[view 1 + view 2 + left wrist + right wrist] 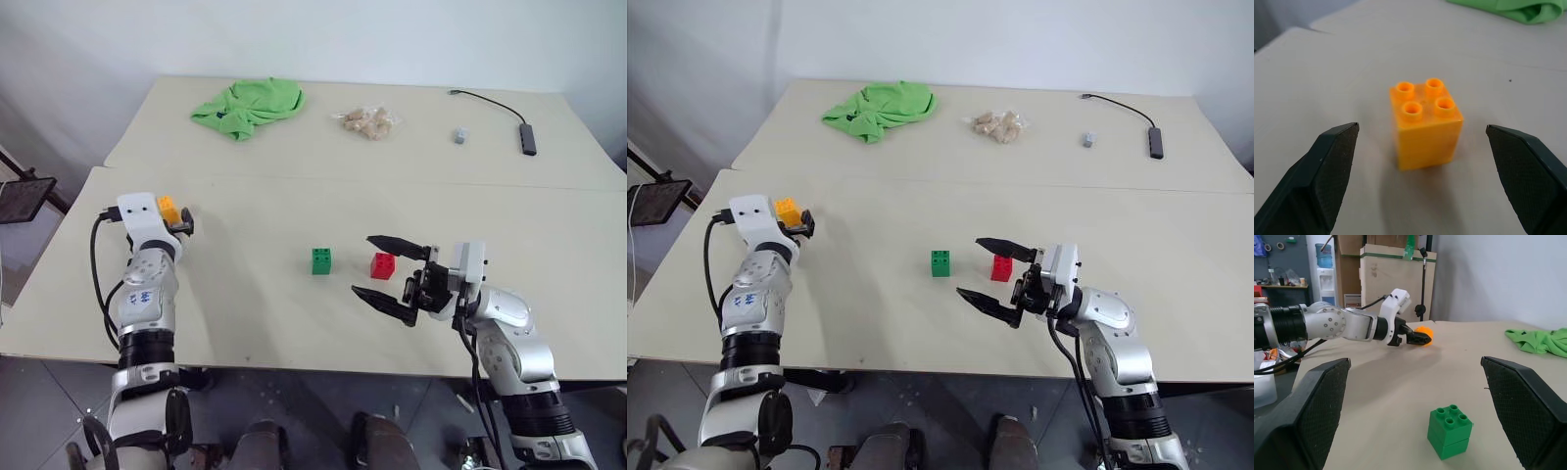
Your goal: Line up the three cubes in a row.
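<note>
From the head camera, the table (255, 323) carries the green cube (321, 260) near its centre, with the red cube (383, 265) just beside it at its 3 o'clock, the two apart. The orange-yellow cube (168, 209) sits well off toward 9 o'clock, at the tip of the left gripper (184, 224). The right gripper (384, 266) hovers with fingers spread wide, the red cube on the table below them, nothing held. At 12 o'clock on the far table lie a green cloth (250, 106), a bag of small pale pieces (366, 122), a tiny grey block (460, 135) and a dark cable (500, 108). In the left wrist view, the orange-yellow cube stands studs up between widely parted fingers (1327, 171), untouched. In the right wrist view, the green cube stands upright between wide fingers (1317, 406), with the left gripper beyond at the orange-yellow cube.
</note>
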You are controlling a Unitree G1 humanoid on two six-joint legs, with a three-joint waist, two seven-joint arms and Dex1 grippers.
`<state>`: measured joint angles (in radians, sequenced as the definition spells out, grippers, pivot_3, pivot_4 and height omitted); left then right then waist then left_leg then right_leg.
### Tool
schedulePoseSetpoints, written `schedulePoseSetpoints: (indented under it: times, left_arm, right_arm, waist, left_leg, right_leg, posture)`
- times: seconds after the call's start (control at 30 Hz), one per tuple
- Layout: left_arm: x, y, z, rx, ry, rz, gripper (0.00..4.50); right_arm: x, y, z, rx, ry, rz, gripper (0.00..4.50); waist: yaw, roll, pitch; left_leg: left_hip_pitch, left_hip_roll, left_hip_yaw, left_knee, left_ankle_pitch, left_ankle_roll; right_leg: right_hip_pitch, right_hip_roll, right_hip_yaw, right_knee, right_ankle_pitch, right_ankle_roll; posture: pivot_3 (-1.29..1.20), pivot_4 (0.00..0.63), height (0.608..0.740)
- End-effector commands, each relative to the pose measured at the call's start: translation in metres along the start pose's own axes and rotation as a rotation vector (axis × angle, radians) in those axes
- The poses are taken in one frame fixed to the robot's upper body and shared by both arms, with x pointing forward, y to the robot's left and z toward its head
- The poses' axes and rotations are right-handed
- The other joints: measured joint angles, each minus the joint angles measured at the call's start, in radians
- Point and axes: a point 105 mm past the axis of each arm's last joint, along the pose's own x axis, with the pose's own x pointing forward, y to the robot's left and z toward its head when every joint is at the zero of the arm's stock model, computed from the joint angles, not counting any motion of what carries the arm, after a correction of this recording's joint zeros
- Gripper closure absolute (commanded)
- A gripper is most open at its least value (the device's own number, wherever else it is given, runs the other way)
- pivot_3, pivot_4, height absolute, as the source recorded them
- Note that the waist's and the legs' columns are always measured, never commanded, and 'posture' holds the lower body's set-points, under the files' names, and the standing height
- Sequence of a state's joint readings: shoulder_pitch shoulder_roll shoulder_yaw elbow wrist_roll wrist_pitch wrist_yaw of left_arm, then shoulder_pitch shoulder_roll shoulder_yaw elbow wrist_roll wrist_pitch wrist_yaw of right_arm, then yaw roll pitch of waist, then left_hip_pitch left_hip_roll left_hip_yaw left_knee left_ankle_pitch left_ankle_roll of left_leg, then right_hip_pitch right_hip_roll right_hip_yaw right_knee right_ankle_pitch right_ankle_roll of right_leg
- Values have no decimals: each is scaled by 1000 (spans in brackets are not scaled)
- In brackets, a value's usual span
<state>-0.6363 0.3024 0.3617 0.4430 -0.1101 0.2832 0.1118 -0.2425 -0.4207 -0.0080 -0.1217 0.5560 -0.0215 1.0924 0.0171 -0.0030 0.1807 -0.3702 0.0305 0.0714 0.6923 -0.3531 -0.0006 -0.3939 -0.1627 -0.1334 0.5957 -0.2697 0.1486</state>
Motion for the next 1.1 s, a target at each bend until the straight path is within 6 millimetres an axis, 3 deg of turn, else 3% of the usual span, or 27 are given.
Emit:
schedulePoseSetpoints:
  times: [0.03, 0.13, 0.33, 0.37, 0.5, 0.6, 0.63, 0.7, 0.87, 1.1]
  left_arm:
    - [5, -2, 11, 9, -40, -20, 248]
    - [4, -3, 14, 17, -67, -25, 975]
    - [-5, -1, 9, 78, -132, -109, 2955]
    - [-7, -2, 9, 53, -152, -132, 3052]
    - [-25, -3, 24, 10, -291, -340, 3049]
    - [-53, -16, 44, 21, -387, -736, 3049]
    - [-64, -23, 44, 97, -362, -913, 3049]
    - [-73, -27, 38, 203, -290, -1112, 3049]
    - [-74, -49, 17, 420, -73, -1464, 3049]
    - [-81, -91, -4, 535, 1, -1706, 3049]
  right_arm:
    - [-1, 3, 9, -44, -21, -11, 0]
    - [-1, 5, 6, -40, -21, -17, 0]
    - [-3, 5, 2, -33, -17, -35, 0]
    - [-3, 5, 1, -32, -15, -37, 0]
    - [-6, 6, -1, -29, -5, -51, 0]
    - [-11, 5, 0, -31, 9, -65, 0]
    - [-14, 4, 0, -34, 18, -70, 0]
    - [-17, 3, 1, -37, 28, -73, 0]
    - [-31, 4, 4, -53, 79, -86, 0]
    - [-49, 13, 6, -60, 133, -153, 0]
  waist:
    - [1, 0, 0]
    - [1, 0, 0]
    - [-1, 0, 0]
    - [-1, 0, 0]
    - [-2, 0, 0]
    - [-5, 0, 0]
    - [-5, 0, 0]
    - [-4, 0, 0]
    - [10, 1, 0]
    - [0, 0, 0]
  left_leg:
    - [0, 0, 0, 0, 0, 0]
    - [0, 0, 0, 0, 0, 0]
    - [0, 0, 1, 0, 0, 0]
    - [0, 0, 1, 0, 0, 0]
    - [0, 0, 1, 0, 0, 0]
    - [0, 0, 1, 0, 0, 0]
    - [0, 1, 1, 0, 0, 0]
    - [0, 1, 1, 0, 0, 0]
    - [0, 0, 3, 1, 0, 0]
    - [-1, 0, 6, -2, -1, 2]
  right_leg:
    - [0, 0, 0, 0, 0, 0]
    - [0, 0, 0, -1, 0, 0]
    - [0, 0, 0, -1, 0, 0]
    - [0, 0, 0, -1, 0, 0]
    - [0, 0, 0, -1, 0, 0]
    - [0, 0, 0, -1, 0, 0]
    - [0, 0, 0, 0, 0, 0]
    - [0, 0, 0, -1, 0, 0]
    - [1, 0, 1, -2, 0, 0]
    - [-2, 0, 0, -3, 0, 1]
  posture:
    - [0, 150, 740]
    - [0, 150, 740]
    - [0, 150, 740]
    - [0, 150, 740]
    - [0, 150, 740]
    - [0, 150, 740]
    - [0, 150, 740]
    - [0, 150, 740]
    - [0, 150, 740]
    - [0, 150, 740]
